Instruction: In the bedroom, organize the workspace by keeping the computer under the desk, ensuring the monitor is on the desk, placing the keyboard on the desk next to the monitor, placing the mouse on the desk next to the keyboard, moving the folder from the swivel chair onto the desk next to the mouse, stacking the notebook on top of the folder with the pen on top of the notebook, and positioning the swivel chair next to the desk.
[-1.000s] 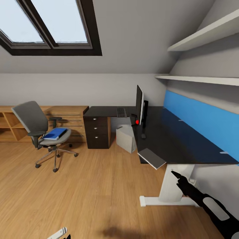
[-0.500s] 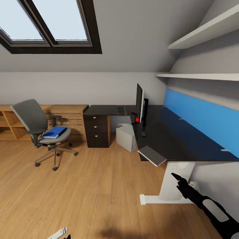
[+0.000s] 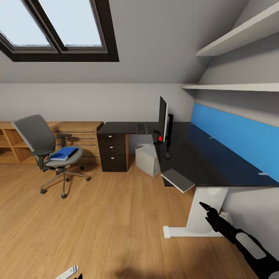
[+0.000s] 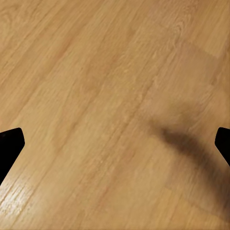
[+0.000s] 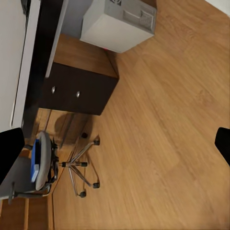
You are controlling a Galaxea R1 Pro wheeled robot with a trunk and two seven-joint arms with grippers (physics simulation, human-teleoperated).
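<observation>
I see the folder [image 3: 64, 154] on the swivel chair [image 3: 46, 153] at far left, well apart from the counter [image 3: 201, 162]. Computer [image 3: 147, 160] on the floor under it. Monitor [image 3: 163, 120] and keyboard [image 3: 141, 129] on top. Both my grippers empty, jaws spread.

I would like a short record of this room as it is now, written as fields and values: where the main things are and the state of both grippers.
folder: on the seat of the swivel chair
computer: on the floor under the desk
monitor: upright on the desk
keyboard: on the desk, beside the monitor
left gripper: open, above the bare floor
right gripper: open, empty
</observation>
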